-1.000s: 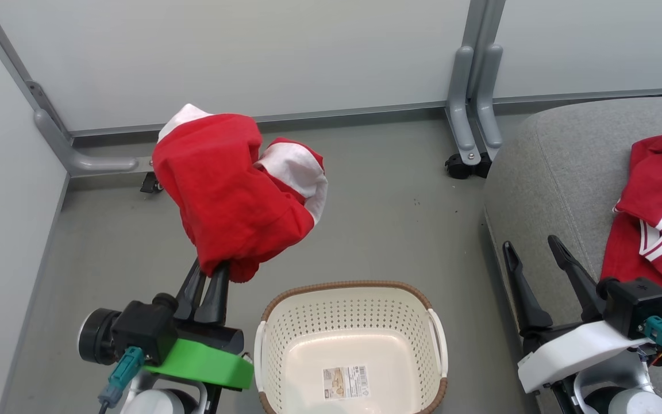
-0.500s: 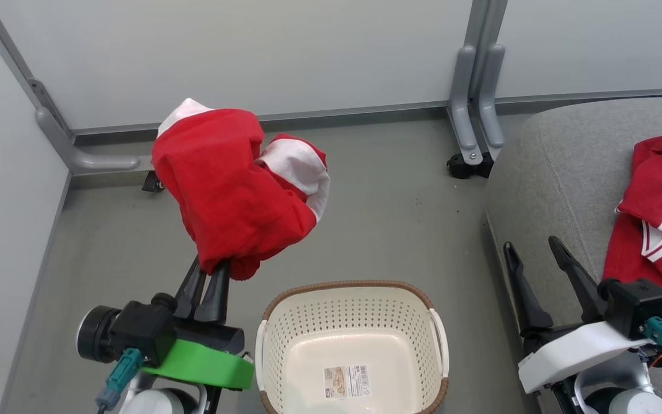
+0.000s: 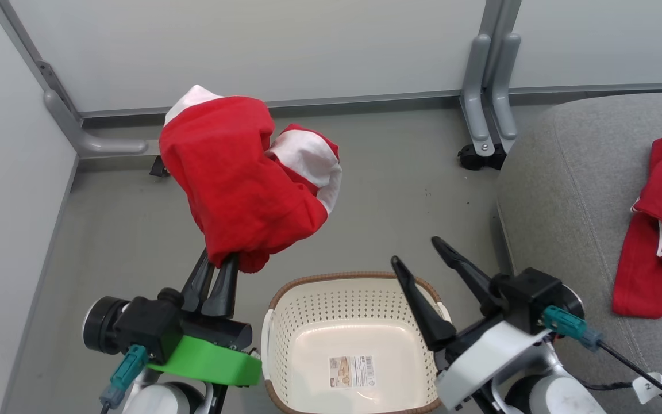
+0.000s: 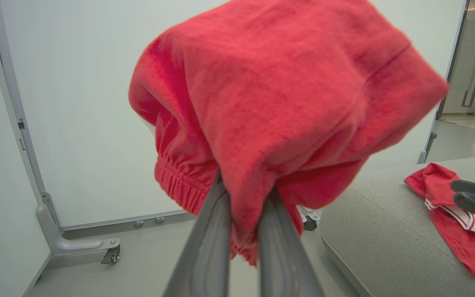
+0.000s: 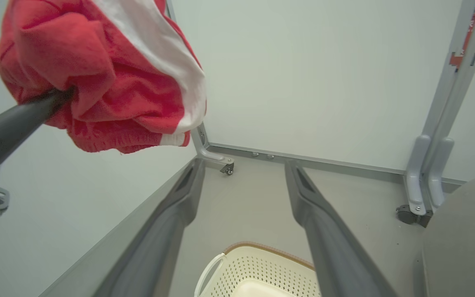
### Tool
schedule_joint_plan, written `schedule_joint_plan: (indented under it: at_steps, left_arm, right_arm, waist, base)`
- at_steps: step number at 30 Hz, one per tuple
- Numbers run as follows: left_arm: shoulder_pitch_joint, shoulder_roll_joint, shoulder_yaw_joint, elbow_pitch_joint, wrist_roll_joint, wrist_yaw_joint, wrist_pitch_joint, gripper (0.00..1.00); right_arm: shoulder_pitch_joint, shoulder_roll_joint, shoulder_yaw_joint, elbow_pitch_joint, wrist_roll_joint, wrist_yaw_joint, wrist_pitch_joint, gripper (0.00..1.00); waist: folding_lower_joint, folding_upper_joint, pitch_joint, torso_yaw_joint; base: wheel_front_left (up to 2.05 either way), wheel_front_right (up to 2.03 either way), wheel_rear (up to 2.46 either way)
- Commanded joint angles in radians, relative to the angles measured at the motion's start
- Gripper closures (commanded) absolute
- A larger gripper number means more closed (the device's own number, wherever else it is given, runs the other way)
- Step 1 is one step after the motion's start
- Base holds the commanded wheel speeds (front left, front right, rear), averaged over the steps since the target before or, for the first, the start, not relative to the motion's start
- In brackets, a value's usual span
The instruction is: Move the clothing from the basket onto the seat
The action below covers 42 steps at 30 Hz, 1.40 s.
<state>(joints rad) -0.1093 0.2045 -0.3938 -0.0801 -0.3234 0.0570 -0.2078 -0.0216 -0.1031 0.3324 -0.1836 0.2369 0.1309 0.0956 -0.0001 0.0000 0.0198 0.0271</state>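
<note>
1. While the left hand [image 3: 219,267] is clamped on a fold of the red garment with the gathered elastic edge [image 3: 239,184], the cloth hangs bunched over its fingertips. It is lifted clear of the basket [image 3: 342,278] and held beyond the basket's far left corner, above the floor [image 3: 400,190].
2. The basket's bottom is bare but for a sticker [image 3: 353,371].
3. Well to the basket's right, the striped red garment [image 3: 661,241] lies on the grey seat [image 3: 566,190]. I judge this carry to be the last one.
4. The right hand [image 3: 414,250] is spread wide and holds nothing. It hovers over the basket's right rim, between the held garment and the seat.
5. Only a small fold seems pinched, so the grip should be kept firm and the swing to the basket's right made smoothly, without jerks.
6. The bundle should travel high enough that its hanging hem clears the basket's rim.
7. The right hand's open fingers appear to stand in that path and can take the cloth, so it should come over and grip it first.
8. Release is best made over the seat, well in from the rounded edge nearest the basket and beside the striped garment.
9. The cloth should be lowered until the seat bears it, and only then should the fingers part.
</note>
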Motion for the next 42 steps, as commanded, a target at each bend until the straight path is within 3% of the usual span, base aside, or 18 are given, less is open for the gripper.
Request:
schedule_joint_plan:
  at_steps: [1,6,15,38,39,42]
  left_arm:
    - [-0.02,0.003,-0.003,0.0,-0.002,-0.005,-0.003,1.0]
    - [-0.036,-0.005,-0.016,0.006,-0.004,-0.011,-0.004,1.0]
    - [-0.064,-0.017,-0.045,0.024,-0.003,-0.027,-0.006,1.0]
    - [-0.093,-0.033,-0.114,0.032,0.004,-0.048,-0.002,1.0]
    - [-0.093,-0.034,-0.117,0.032,0.004,-0.048,-0.002,1.0]
    - [-0.093,-0.036,-0.122,0.031,0.001,-0.048,-0.002,1.0]
  right_arm:
    - [-0.034,-0.008,0.036,0.009,0.013,0.0,-0.004,0.0]
    - [-0.143,-0.022,0.176,0.049,0.058,0.0,-0.021,0.0]
    - [-0.316,-0.028,0.316,0.151,0.123,0.0,-0.059,0.0]
    - [-0.566,0.038,0.444,0.482,0.167,0.0,-0.147,0.0]
    - [-0.571,0.041,0.447,0.493,0.172,0.0,-0.156,0.02]
    - [-0.586,0.045,0.458,0.518,0.182,0.0,-0.174,0.8]
  waist:
    - [0.0001,0.0,0.009,0.008]
    - [0.0001,0.0,0.026,0.022]
    - [0.0001,0.0,0.046,0.055]
    - [0.0001,0.0,0.055,0.092]
    - [0.0001,0.0,0.054,0.093]
    - [0.0001,0.0,0.055,0.095]
  base:
    - [0.0,0.0,0.0]
    - [0.0,0.0,0.0]
    - [0.0,0.0,0.0]
    - [0.0,0.0,0.0]
    - [0.0,0.0,0.0]
    - [0.0,0.0,0.0]
